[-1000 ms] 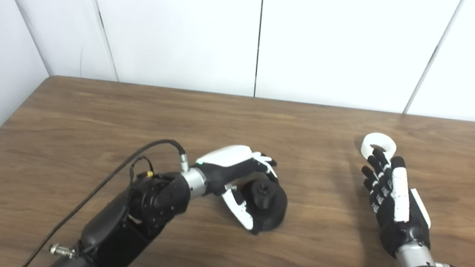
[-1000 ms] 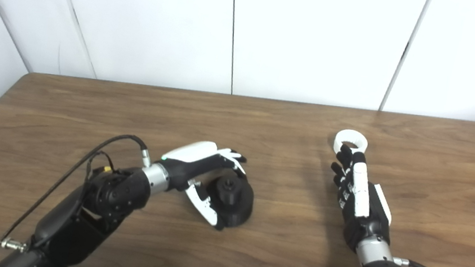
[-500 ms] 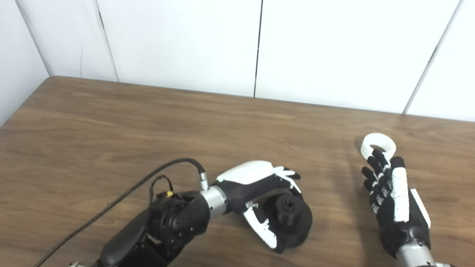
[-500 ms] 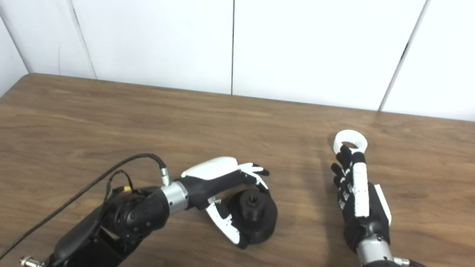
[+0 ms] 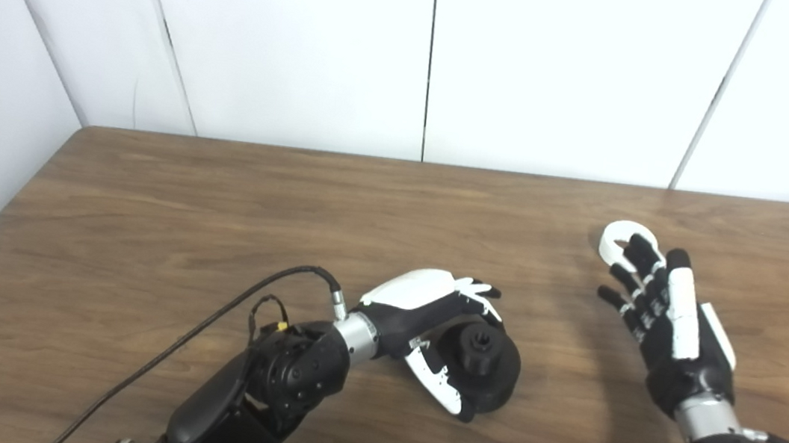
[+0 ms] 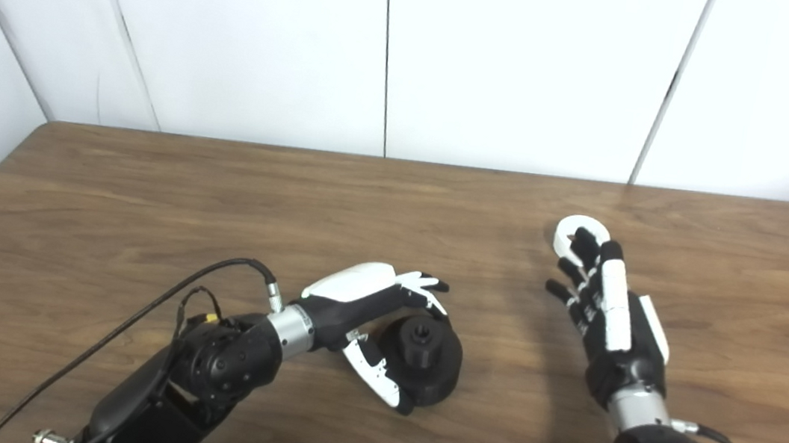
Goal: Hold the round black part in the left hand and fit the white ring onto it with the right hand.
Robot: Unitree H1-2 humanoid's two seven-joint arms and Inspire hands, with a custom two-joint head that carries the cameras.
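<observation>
The round black part [image 5: 491, 367], with a short knob at its centre, rests on the wooden table [image 5: 277, 199] near the middle front. My left hand [image 5: 429, 307] is partly closed around it, fingers curled over the top and the thumb [image 5: 433, 386] against its near side. The white ring [image 5: 619, 227] lies flat on the table at the right. My right hand [image 5: 670, 319] is open, fingers spread and pointing away from me. Its fingertips [image 5: 638, 245] overlap the ring's near side; they are well above it, not touching it.
A black cable [image 5: 225, 310] loops from my left forearm across the table's front left. White wall panels [image 5: 430, 53] stand behind the table's far edge, and another wall borders the left edge.
My left hand slid the black part to the right over the first half second, then stayed still. My right hand has since risen a little; its fingertips already covered part of the ring.
</observation>
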